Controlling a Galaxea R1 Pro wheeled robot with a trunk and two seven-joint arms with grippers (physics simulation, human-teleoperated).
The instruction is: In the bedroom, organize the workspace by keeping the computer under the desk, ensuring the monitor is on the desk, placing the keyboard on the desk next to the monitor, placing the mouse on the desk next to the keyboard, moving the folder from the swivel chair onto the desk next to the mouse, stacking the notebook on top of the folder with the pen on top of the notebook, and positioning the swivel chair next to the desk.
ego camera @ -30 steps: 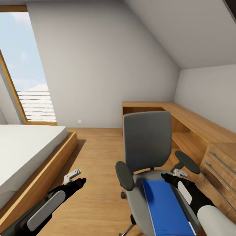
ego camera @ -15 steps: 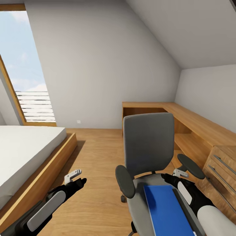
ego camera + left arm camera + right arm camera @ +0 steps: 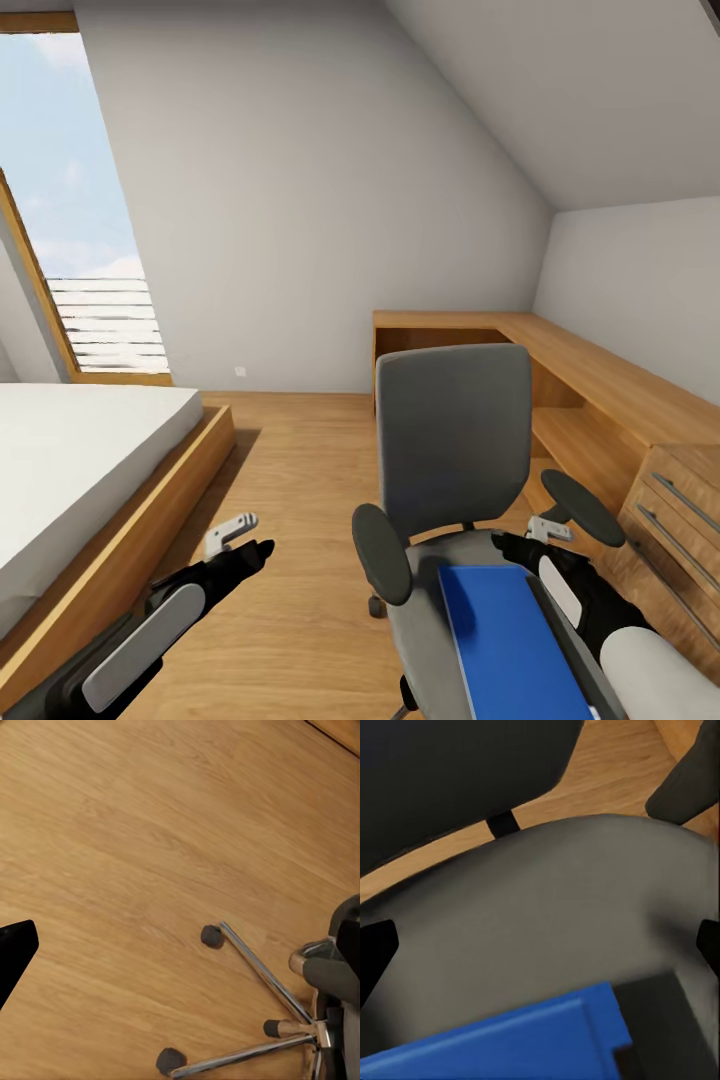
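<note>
The grey swivel chair (image 3: 452,440) stands on the wooden floor beside the desk (image 3: 560,345), its back towards the wall. A blue folder (image 3: 505,640) lies flat on the seat (image 3: 570,892), and the right wrist view shows its corner (image 3: 510,1042). A dark grey slab (image 3: 660,1020) lies along the folder's edge; I cannot tell what it is. My right gripper (image 3: 525,545) hovers open just above the seat's far right part, near the folder's corner. My left gripper (image 3: 245,540) hangs open over the floor left of the chair, with the chair's chrome base (image 3: 262,1020) off to its right.
A low bed (image 3: 90,450) with a wooden frame fills the left side. A drawer unit (image 3: 675,500) stands at the right under the L-shaped desk. The chair's armrests (image 3: 380,540) flank the seat. A tall window (image 3: 70,200) is at the back left.
The view shifted slightly downwards early on. My left gripper has drifted a little to the right, towards the chair. The right gripper and the folder have held their place.
</note>
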